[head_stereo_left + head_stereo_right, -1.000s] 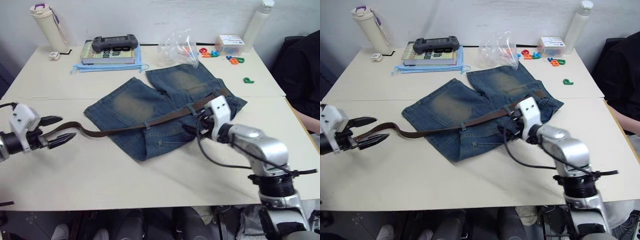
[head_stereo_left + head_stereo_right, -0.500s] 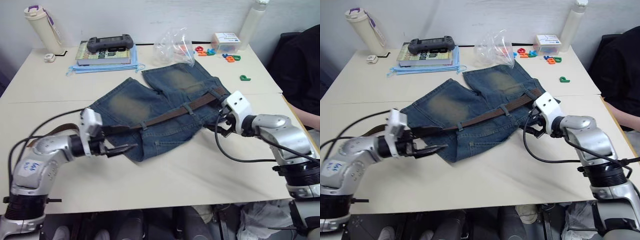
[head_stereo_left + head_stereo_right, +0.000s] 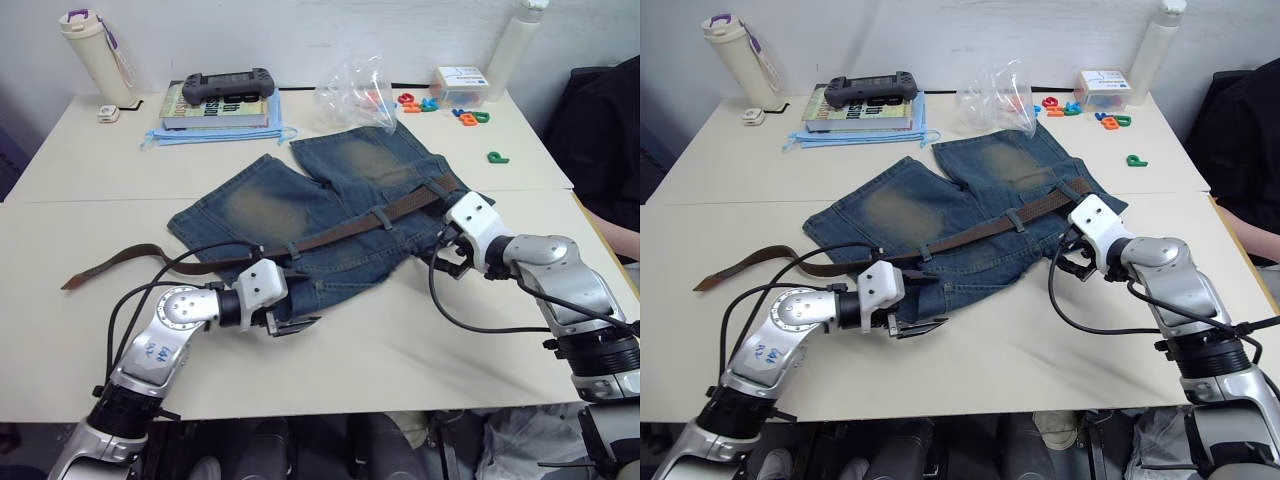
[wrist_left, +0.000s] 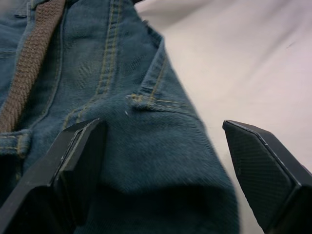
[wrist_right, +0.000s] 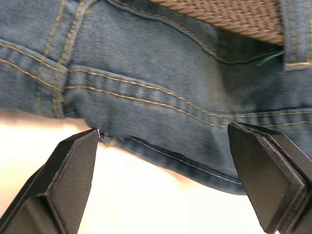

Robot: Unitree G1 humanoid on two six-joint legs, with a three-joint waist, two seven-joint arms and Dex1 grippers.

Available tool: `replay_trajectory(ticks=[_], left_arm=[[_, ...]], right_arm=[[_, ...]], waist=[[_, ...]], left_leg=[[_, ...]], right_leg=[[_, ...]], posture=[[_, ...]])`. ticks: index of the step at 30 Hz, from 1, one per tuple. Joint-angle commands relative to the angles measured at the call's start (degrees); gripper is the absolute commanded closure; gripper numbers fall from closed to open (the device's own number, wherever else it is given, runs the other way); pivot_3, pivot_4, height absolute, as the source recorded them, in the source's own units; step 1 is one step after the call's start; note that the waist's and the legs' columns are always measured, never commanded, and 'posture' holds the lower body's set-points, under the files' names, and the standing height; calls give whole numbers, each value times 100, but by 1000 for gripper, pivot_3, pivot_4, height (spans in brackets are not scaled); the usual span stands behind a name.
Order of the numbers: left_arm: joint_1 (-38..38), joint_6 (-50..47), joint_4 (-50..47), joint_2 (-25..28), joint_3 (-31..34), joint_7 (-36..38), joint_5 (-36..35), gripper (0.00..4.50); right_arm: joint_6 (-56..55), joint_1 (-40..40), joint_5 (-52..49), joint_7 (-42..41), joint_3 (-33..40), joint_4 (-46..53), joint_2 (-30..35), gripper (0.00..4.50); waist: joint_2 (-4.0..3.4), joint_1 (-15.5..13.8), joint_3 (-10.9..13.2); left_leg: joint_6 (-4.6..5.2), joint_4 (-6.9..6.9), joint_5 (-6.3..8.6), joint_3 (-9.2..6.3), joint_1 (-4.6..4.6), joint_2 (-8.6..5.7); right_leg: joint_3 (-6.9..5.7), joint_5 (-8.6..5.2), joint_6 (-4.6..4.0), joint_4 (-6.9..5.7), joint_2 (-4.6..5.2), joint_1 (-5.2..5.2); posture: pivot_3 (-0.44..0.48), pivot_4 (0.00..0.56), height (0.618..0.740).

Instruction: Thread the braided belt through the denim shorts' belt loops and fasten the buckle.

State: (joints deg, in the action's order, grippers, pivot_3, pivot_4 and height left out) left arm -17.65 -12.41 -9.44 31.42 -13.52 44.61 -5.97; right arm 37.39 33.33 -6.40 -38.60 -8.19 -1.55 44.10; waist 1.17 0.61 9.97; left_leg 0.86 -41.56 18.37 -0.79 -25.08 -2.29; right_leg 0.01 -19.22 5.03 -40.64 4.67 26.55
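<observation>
Braided belt [image 3: 340,231] runs left-right through the waistband loops of the denim shorts [image 3: 330,215], loose tail on table far left. My left gripper [image 3: 292,325], fingers spread, empty, at shorts' near hem; right gripper [image 3: 447,262] spread, empty, nearer the belt's right end.

I see a pale table [image 3: 330,370] carrying the denim shorts [image 3: 330,215] spread mid-table, the braided belt [image 3: 110,265] trailing off them to my left, a book stack [image 3: 215,108], two bottles [image 3: 95,50], a clear bag [image 3: 355,92] and coloured letters [image 3: 497,158] along the far edge.
</observation>
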Motion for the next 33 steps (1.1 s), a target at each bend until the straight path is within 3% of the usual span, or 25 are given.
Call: replay_trajectory(ticks=[1,4,8,12,13,17,23,27,30,33], left_arm=[[-101,380,194,-146,-203,-331,539,301],[-88,752,396,-44,-176,-284,732,1016],[-112,1366,706,361,21,-58,822,2684],[-343,2352,1642,1095,211,4,1160,4330],[-433,2658,1984,1290,268,2,1231,4472],[-713,3526,2972,1678,326,-10,1348,4472],[-1051,4409,4127,1875,312,-208,1671,4472],[-1445,4891,5105,2001,161,-835,2290,4472],[-1659,5194,5488,2119,47,-1197,2649,4472],[-1687,5415,5546,2134,158,-995,2378,4472]], right_arm=[[88,25,44,38,251,362,56,28],[268,-33,-17,109,301,572,-23,0],[537,-64,-74,204,367,889,-129,0],[859,-116,-237,276,546,1244,-281,0],[947,-142,-321,267,610,1365,-318,0],[1136,-296,-582,181,758,1719,-382,0],[864,-615,-348,60,383,1895,-171,0],[879,-628,-287,113,267,1867,-243,0],[970,-592,-381,94,291,1918,-291,0],[1106,-509,-589,20,438,1949,-331,0]], waist=[[-1,-26,-1],[-3,-61,-1],[-3,-48,-1],[-5,-24,-2],[-5,-21,-2],[-7,-4,-2],[-8,-3,-2],[-7,49,-3],[-8,101,-3],[-7,123,-3]], left_leg=[[0,0,0,0,0,0],[0,-3,0,-1,0,1],[0,-4,-1,-1,1,1],[-1,-4,-1,-1,4,6],[0,-4,0,-1,5,6],[16,-4,8,-3,10,6],[24,-8,12,-2,8,4],[24,-19,10,-2,10,4],[25,-31,10,-2,12,4],[25,-41,10,0,16,5]], right_leg=[[1,0,0,0,0,0],[0,0,1,-1,0,0],[0,0,1,-2,0,-1],[0,0,0,-10,-4,2],[1,0,0,-13,-5,2],[0,-1,-2,-23,-4,4],[1,-1,-2,-26,-2,4],[0,-1,-2,-44,-3,4],[-1,-1,-2,-62,-3,4],[2,-1,-2,-78,-5,5]], posture=[[0,150,667],[0,150,667],[0,150,667],[0,150,667],[0,150,667],[0,150,667],[0,150,667],[0,150,667],[0,150,667],[0,150,667]])
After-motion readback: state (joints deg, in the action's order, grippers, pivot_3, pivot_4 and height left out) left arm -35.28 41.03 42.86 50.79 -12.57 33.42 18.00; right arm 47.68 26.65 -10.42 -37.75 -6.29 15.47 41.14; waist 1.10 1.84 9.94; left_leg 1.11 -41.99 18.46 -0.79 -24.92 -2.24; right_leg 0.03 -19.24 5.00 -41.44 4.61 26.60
